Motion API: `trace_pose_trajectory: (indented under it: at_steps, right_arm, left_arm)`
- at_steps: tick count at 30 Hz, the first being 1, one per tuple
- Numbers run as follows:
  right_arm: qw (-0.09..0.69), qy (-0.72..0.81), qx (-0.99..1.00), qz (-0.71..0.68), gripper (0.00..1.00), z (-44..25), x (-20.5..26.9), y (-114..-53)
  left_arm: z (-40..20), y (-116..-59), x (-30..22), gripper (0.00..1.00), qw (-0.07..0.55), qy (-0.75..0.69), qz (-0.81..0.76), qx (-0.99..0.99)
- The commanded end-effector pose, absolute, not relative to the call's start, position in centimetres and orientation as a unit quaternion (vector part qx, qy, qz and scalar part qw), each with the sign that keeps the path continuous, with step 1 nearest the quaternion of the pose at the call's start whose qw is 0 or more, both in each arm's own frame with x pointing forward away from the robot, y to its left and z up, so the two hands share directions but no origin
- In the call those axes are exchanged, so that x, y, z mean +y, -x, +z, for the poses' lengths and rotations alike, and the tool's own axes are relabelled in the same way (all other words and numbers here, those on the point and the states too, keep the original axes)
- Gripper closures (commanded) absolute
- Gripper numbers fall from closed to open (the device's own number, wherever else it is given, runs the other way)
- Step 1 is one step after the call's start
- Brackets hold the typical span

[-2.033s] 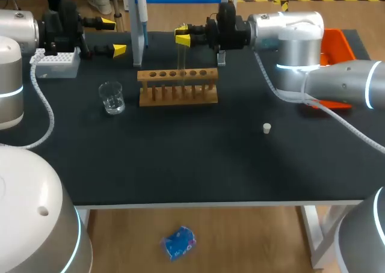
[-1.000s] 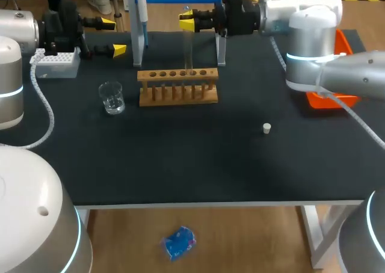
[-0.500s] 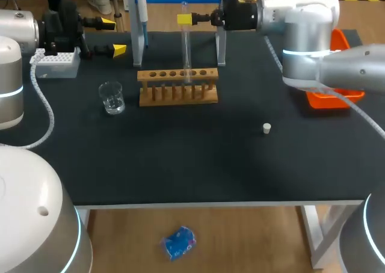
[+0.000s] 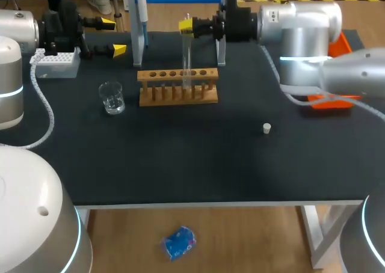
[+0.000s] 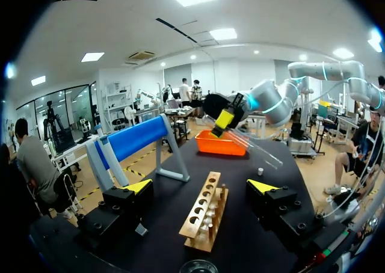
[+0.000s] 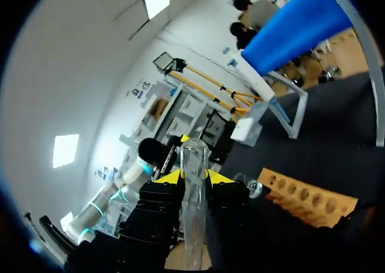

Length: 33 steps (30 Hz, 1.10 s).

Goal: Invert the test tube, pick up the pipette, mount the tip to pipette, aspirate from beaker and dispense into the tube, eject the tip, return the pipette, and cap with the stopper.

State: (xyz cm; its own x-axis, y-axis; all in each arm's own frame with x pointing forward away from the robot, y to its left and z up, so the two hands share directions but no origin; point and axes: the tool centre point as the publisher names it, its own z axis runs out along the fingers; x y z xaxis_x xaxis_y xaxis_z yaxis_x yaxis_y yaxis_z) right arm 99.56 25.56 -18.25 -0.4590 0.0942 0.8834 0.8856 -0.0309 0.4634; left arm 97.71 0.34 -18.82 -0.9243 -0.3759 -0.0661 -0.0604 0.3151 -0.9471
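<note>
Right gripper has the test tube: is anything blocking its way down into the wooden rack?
Nothing visible does. The right gripper is shut on the test tube, in the air over the wooden rack, whose holes look empty. The left gripper is off to the side.

From the head view you can't tell whether the lower end of the test tube sits in a hole of the rack or hangs just above it. The upper part of the pipette, at the desk's far edge, is cut off. The right arm hides most of the orange bin. The stopper is too small to show its shape. In the left wrist view only what seems to be the rim of the beaker shows.
</note>
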Motion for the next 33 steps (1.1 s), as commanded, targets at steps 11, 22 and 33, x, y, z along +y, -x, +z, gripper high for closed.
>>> trace_pose_trajectory:
  at_steps: [11,22,33]
  right_arm:
    - [0.462,0.493,-0.531,-0.511,1.0,-18.5,25.5,-98.0]
    - [0.478,0.475,-0.541,-0.503,1.0,-19.3,25.3,-97.8]
    - [0.481,0.474,-0.543,-0.499,1.0,-19.3,25.5,-97.7]
  left_arm:
    - [-18.7,-97.7,0.4,0.0,0.137,0.136,-0.568,0.8]
    - [-18.7,-97.7,0.4,0.0,0.137,0.136,-0.568,0.8]
    - [-18.7,-97.7,0.4,0.0,0.137,0.136,-0.568,0.8]
